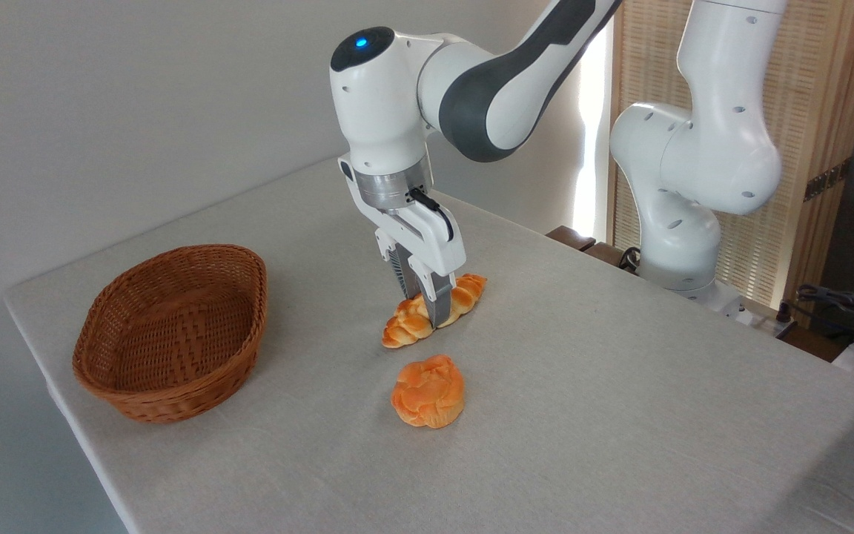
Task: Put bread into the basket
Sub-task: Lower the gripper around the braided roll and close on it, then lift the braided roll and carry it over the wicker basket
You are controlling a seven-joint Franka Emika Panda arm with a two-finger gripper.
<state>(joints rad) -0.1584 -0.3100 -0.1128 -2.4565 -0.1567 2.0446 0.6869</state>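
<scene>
Grey-clothed bench [620,415] carries the braided loaf [406,326] right of the wicker basket [112,374], behind the knotted bun [428,391]; the end effector [431,315] straddles its middle, closure unclear, so squeeze centrally before lifting.

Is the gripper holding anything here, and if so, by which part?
The gripper straddles the middle of the bread, which lies on the table. Whether the fingers are clamped on it cannot be told.
</scene>
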